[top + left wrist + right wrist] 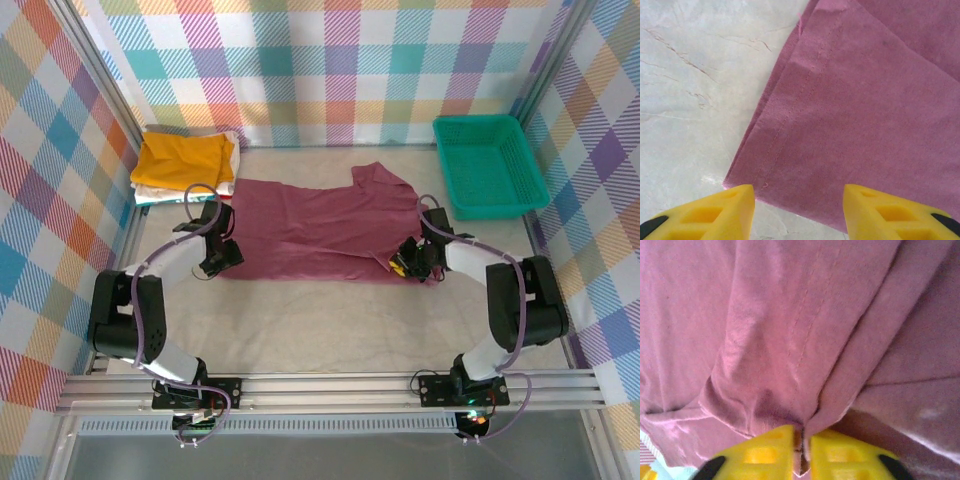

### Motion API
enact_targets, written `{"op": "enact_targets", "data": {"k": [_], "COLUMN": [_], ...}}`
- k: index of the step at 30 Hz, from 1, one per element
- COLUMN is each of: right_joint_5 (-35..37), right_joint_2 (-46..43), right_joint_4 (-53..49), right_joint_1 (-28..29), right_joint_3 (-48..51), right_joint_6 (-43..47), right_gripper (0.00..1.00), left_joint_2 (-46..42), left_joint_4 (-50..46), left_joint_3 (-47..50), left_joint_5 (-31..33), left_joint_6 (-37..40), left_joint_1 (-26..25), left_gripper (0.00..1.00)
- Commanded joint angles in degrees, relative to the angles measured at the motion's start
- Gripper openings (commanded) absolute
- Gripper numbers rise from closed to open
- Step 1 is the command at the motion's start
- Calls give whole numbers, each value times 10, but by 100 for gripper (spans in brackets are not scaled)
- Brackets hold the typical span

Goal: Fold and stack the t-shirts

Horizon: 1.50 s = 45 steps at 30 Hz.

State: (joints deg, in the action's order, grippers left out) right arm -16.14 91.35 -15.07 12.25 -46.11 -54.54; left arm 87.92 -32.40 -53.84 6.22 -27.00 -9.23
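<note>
Clenched jaws are seen on the right gripper (801, 442), with a pinch of the maroon t-shirt (310, 225) caught between them at its near right edge. That shirt is spread across the middle of the table (330, 330), already partly folded. At the far left, the mustard-yellow t-shirt (185, 158) is laid folded on a white t-shirt (236, 152). The left gripper (799, 202) is held released just over the maroon shirt's near left corner, with nothing between its fingers. A fold of the maroon shirt is judged to be in preparation. Laying down the right gripper's pinch is called for next, so that it can let go and move to the far right sleeve.
</note>
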Motion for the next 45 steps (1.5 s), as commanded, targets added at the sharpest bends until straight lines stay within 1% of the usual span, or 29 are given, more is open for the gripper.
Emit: {"op": "enact_targets", "data": {"k": [1,3,7,10,14,21,25,31,32,33,35,39,41,42,45], "right_joint_5": [18,30,52,69,75,89,93,110,111,110,107,110,121,128,121], "right_joint_2": [-1,-4,-6,9,48,149,198,247,253,260,270,287,291,285,238], "right_joint_4": [4,-13,-51,-68,-80,-116,-133,-153,-153,-156,-156,-170,-197,-202,-208], "right_joint_1": [3,4,6,7,8,27,41,51,51,51,52,52,52,52,52], "right_joint_3": [-34,-51,-92,-127,-186,-311,-375,-439,-444,-451,-461,-498,-522,-521,-493], "right_joint_6": [2,13,40,62,89,137,149,161,162,162,164,177,183,183,185], "right_gripper": [5,0,0,0,0,0,0,0,3,9,7,12,27,31,35], "left_joint_2": [-13,-12,-10,-6,0,2,4,19,23,28,35,49,50,47,36], "left_joint_4": [-2,-2,1,7,10,7,9,14,15,15,19,24,21,19,22], "left_joint_3": [10,10,12,14,13,13,16,16,14,12,11,2,-8,-12,-26], "left_joint_5": [17,17,16,14,9,19,24,23,23,22,21,16,13,14,22], "left_joint_6": [-16,-16,-17,-19,-19,-12,-11,-11,-10,-10,-9,-10,-9,-10,-8], "left_joint_1": [1,2,2,2,2,2,2,2,2,2,2,2,2,2,3], "left_gripper": [50,50,50,50,50,50,50,50,51,51,52,52,53,53,54]}}
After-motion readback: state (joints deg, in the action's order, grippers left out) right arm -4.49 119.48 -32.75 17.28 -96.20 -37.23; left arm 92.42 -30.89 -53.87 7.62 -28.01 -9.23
